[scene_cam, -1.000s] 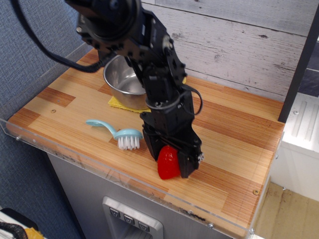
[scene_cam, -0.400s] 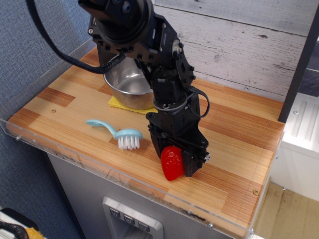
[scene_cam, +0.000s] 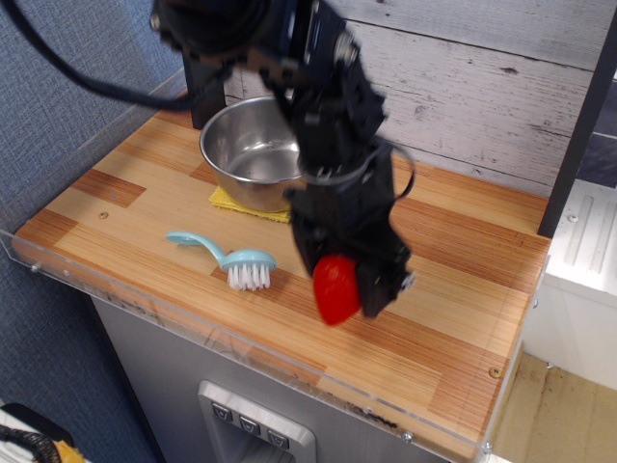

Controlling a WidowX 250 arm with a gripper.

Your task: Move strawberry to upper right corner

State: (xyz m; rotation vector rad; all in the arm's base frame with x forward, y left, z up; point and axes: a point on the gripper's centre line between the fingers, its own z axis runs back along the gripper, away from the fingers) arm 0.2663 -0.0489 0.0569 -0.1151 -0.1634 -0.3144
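The strawberry (scene_cam: 335,289), glossy red, is held between the fingers of my black gripper (scene_cam: 343,289), which is shut on it. It hangs lifted above the front middle of the striped wooden tabletop (scene_cam: 453,289). Its green cap is hidden inside the gripper. The upper right corner (scene_cam: 525,207) of the table lies far right at the back, where the plank wall meets a black post (scene_cam: 578,125).
A steel bowl (scene_cam: 249,154) sits on a yellow cloth (scene_cam: 231,203) at the back left. A light blue brush (scene_cam: 227,256) lies near the front edge. A clear acrylic rim (scene_cam: 289,362) runs along the front.
The gripper has risen off the table with the strawberry held in it and shifted slightly right. The brush and bowl have not moved.
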